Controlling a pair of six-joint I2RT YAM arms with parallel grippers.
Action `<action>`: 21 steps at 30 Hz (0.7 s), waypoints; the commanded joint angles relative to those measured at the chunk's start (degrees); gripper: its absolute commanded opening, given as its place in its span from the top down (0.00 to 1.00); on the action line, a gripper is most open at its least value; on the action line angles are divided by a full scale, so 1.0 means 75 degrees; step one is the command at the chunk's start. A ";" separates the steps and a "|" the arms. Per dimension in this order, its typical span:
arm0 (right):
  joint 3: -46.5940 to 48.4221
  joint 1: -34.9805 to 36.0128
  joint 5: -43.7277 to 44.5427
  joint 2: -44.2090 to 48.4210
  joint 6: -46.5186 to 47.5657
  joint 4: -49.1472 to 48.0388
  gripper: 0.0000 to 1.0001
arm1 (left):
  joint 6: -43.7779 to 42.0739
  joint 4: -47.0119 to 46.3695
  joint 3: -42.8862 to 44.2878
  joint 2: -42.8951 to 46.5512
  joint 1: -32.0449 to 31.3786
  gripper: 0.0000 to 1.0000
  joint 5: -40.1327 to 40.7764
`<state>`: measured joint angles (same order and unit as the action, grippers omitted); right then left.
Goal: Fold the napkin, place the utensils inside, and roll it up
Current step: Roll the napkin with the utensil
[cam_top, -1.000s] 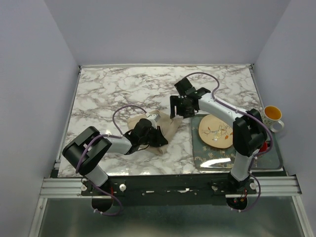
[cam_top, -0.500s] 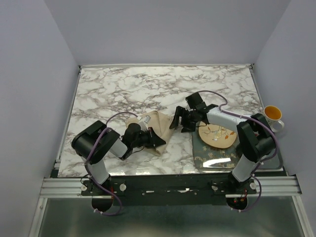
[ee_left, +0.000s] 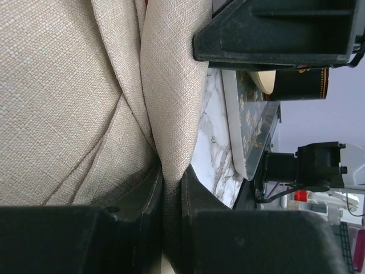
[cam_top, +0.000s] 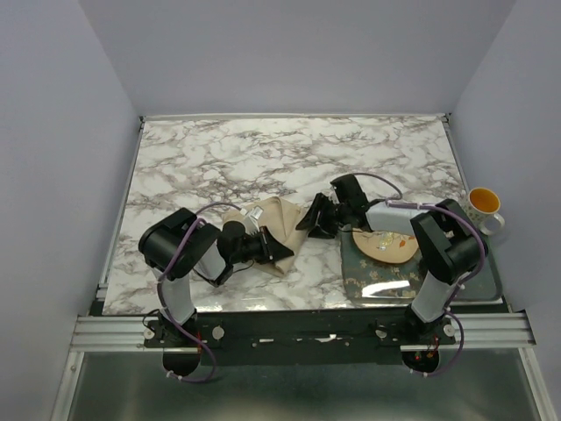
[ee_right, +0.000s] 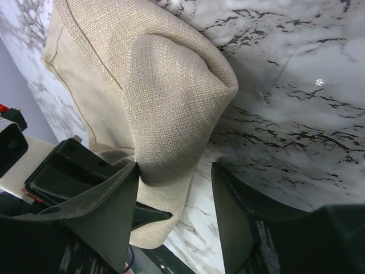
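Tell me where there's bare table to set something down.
The far half of the marble table, behind the napkin, is bare from wall to wall. Crowded: the near middle, where the left gripper and right gripper meet the napkin, and the right, where the tray holds the plate.

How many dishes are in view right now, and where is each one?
2. A plate sits on the tray at the right side of the table. A mug stands at the far right, beside the tray's far corner. No others show, though some could be hidden.
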<state>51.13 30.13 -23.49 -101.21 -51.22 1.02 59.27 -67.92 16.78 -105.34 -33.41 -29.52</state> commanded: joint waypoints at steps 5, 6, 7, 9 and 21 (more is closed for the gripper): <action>-0.0853 0.0002 -0.0080 -0.0029 -0.0822 -0.1587 0.40 | 0.0711 -0.0623 -0.0198 -0.0626 0.0095 1.00 -0.0306; -0.0946 0.0002 -0.0114 -0.0075 -0.0916 -0.1716 0.40 | 0.0758 -0.0670 -0.0198 -0.0673 0.0107 1.00 -0.0341; -0.0982 0.0002 -0.0184 -0.0099 -0.0975 -0.1973 0.40 | 0.0816 -0.0821 -0.0198 -0.0697 0.0107 1.00 -0.0353; -0.1122 0.0026 -0.0302 -0.0181 -0.1173 -0.2337 0.40 | 0.1062 -0.1068 -0.0209 -0.0825 0.0142 1.00 -0.0458; -0.1369 0.0166 -0.0302 -0.0509 -0.1596 -0.3311 0.48 | 0.1789 -0.2147 -0.0256 -0.1236 0.0236 1.00 -0.0681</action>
<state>42.09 30.70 -25.91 -102.76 -61.95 -20.84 69.95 -79.66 15.88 -112.51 -31.92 -32.75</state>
